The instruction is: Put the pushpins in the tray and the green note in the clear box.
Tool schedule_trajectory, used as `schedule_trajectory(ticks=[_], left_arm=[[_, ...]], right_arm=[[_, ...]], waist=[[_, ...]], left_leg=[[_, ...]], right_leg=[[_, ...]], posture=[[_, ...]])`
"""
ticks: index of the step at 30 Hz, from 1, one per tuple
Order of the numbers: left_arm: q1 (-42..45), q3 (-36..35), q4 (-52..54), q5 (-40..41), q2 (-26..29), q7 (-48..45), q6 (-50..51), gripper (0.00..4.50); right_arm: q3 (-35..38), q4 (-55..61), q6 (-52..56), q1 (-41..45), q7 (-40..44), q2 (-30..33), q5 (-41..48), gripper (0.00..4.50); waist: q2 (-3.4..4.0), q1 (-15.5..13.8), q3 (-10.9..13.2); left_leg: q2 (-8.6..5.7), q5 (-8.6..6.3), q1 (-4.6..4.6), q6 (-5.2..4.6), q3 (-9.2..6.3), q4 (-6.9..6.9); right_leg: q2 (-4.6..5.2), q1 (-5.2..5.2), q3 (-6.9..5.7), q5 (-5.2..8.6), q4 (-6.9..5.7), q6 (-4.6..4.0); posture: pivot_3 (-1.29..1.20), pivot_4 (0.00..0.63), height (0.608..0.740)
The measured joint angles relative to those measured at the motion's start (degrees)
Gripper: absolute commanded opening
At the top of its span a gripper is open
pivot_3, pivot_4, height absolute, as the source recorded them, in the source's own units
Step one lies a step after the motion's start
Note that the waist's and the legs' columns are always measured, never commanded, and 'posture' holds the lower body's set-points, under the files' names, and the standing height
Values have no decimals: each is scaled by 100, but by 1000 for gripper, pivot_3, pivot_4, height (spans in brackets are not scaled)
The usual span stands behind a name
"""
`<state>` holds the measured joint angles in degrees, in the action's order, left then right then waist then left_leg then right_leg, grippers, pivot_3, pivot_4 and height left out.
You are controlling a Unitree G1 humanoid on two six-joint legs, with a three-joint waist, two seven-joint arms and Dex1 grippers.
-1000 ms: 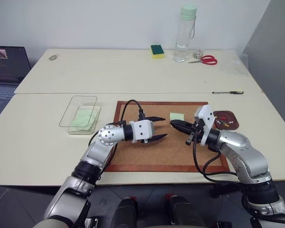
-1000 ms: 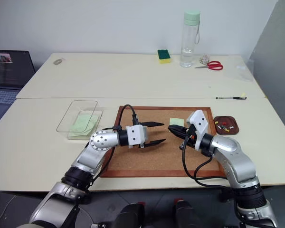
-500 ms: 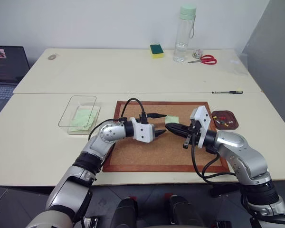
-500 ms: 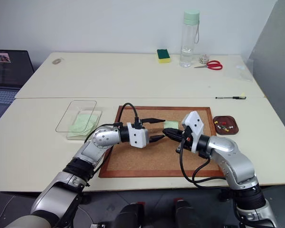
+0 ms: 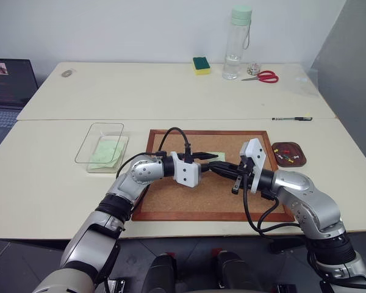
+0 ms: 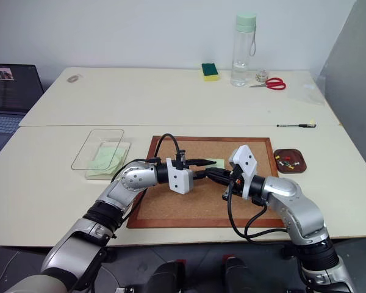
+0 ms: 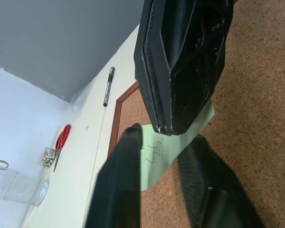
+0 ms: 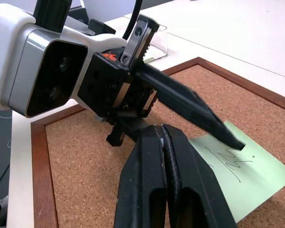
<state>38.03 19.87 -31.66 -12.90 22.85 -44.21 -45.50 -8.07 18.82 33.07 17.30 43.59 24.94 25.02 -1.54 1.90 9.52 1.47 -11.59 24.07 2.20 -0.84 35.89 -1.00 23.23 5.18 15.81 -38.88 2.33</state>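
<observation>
Above the cork board my right gripper (image 5: 213,166) is shut on an edge of the green note (image 8: 247,175), a pale green square with writing on it. My left gripper (image 7: 164,137) faces it tip to tip, its fingers a little apart on either side of the note (image 7: 166,159). One left fingertip (image 8: 232,142) rests on the note's top face; the other is over the cork. Several pushpins (image 5: 287,159) lie in the brown tray (image 5: 289,143) right of the board. The clear box (image 5: 108,124) stands left of the board with pale green paper inside.
A wood-framed cork board (image 5: 189,195) lies under both grippers. A pen (image 5: 291,118) lies behind the tray. A sponge (image 5: 201,65), a tall bottle (image 5: 236,46) and red scissors (image 5: 263,76) stand at the table's far side. A laptop (image 5: 6,91) sits at the far left.
My left gripper's fingers have drawn in from wide apart, and the wrist has rolled and reached the note. The right gripper stays shut on the note and has edged slightly left.
</observation>
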Motion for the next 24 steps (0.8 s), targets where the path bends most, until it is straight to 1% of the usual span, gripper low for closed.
schedule_trajectory(ticks=[2, 7, 13, 19, 24], left_arm=[[0, 0, -3, 0, 1, -14, -4, 14], [0, 0, -8, 0, 3, -20, -13, 14], [0, 1, -11, -97, 62, 9, -107, 14], [3, 6, -43, -494, 116, 340, -339, 14], [56, 33, -94, -782, 168, 585, -411, 14]], right_arm=[[0, 0, 0, 0, -2, 0, 17, 0], [29, -8, 19, 12, -22, -4, 89, 0], [256, -51, 147, 146, -129, -50, 232, 0], [479, -167, 306, 220, -253, -106, 387, 0], [482, -170, 358, 247, -253, -107, 447, 0]], waist=[[0, 0, 0], [0, 0, 0], [0, -1, 0], [0, 0, 0], [0, 0, 0]], left_leg=[[0, 0, 0, 0, 0, 0], [0, 0, 0, 0, 0, 0], [0, 0, 0, 0, -1, 1], [1, 0, 0, 0, 0, 2], [0, 0, 1, 0, -2, 1]], right_leg=[[0, 0, 0, 0, 0, 0], [0, 0, 0, 0, 0, 0], [0, 0, 0, 0, -1, 0], [0, 0, 1, 0, -2, 0], [0, 0, -2, 0, -3, 0]], posture=[[0, 150, 740], [0, 150, 740], [0, 150, 740], [0, 150, 740], [0, 150, 740]])
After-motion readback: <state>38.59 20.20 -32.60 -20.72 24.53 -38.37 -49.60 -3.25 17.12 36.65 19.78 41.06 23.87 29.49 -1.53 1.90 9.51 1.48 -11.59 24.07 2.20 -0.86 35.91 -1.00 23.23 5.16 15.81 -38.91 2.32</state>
